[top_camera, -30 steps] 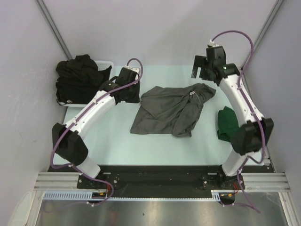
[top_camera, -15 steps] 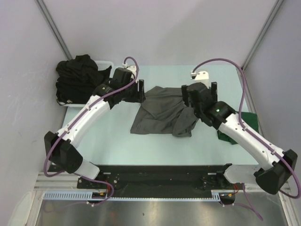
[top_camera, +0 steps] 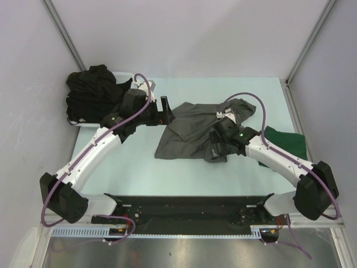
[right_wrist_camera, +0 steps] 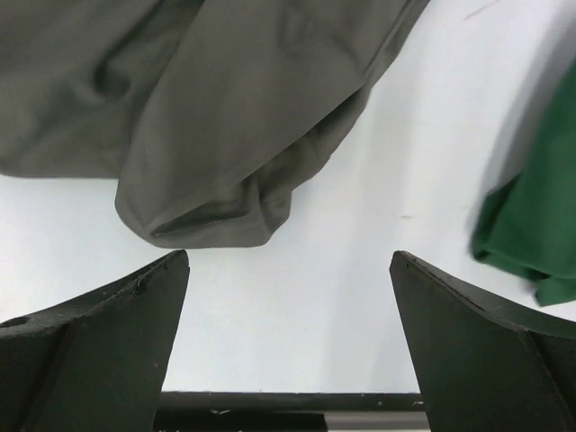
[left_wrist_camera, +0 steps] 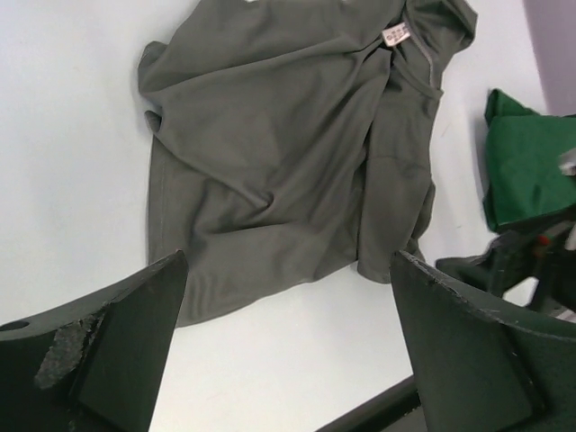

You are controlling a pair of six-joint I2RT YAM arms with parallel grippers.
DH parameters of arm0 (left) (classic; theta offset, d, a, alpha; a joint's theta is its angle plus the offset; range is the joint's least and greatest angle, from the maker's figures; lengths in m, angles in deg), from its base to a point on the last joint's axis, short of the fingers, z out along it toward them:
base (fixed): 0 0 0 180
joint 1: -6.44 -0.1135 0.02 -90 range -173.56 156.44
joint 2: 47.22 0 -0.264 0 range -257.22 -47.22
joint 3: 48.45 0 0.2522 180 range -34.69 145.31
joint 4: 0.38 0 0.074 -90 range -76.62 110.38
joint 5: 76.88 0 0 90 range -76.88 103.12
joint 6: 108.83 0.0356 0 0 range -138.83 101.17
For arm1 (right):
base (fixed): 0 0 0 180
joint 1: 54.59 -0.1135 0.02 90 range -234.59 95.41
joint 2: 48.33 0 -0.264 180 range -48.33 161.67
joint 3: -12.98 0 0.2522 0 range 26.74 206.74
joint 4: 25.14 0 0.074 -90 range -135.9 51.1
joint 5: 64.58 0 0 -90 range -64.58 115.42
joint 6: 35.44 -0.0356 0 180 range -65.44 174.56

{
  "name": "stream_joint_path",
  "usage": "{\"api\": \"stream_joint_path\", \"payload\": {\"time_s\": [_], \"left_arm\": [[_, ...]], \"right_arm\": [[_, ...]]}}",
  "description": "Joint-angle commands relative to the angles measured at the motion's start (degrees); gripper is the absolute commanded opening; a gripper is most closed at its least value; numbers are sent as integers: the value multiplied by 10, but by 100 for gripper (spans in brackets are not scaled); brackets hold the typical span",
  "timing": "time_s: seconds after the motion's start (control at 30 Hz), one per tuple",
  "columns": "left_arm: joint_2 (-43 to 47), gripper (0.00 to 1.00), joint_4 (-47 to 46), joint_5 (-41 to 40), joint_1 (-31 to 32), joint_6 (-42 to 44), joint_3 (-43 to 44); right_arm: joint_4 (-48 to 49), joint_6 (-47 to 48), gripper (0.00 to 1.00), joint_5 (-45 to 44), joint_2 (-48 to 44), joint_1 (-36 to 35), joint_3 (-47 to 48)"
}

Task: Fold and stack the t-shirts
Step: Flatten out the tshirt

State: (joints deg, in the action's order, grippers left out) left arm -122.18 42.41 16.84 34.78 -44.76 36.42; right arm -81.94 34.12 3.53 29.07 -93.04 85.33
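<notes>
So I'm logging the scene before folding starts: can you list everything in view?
grey shirt: one, charcoal, crumpled at the table's centre
label: one, white, at the grey shirt's neck
green shirt: one, dark green, at the right side of the table, apart from the grey one
black shirts: a heap, exact count unclear, in the basket
basket: one, white, far left corner
table: one, pale
left gripper: one, black, open, by the grey shirt's left edge
right gripper: one, black, open, at the grey shirt's near right edge
</notes>
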Motion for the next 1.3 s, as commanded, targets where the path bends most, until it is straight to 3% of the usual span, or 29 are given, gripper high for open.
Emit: {"api": "stream_joint_path", "payload": {"time_s": [0.0, 0.33, 0.53, 0.9, 1.27], "left_arm": [[6, 99, -8, 38, -12, -10, 2], [60, 99, -81, 112, -73, -64, -76], [52, 99, -46, 102, -83, -32, -60], [53, 100, -50, 121, -83, -23, -54], [61, 99, -49, 134, -84, -20, -69]], "right_arm": [[16, -27, 100, 62, 37, 4, -1], [54, 2, 100, 125, 89, -17, 8], [35, 40, 100, 153, 130, -42, 33], [24, 81, 100, 109, 206, -95, 83], [-23, 99, 100, -1, 257, -134, 166]]}}
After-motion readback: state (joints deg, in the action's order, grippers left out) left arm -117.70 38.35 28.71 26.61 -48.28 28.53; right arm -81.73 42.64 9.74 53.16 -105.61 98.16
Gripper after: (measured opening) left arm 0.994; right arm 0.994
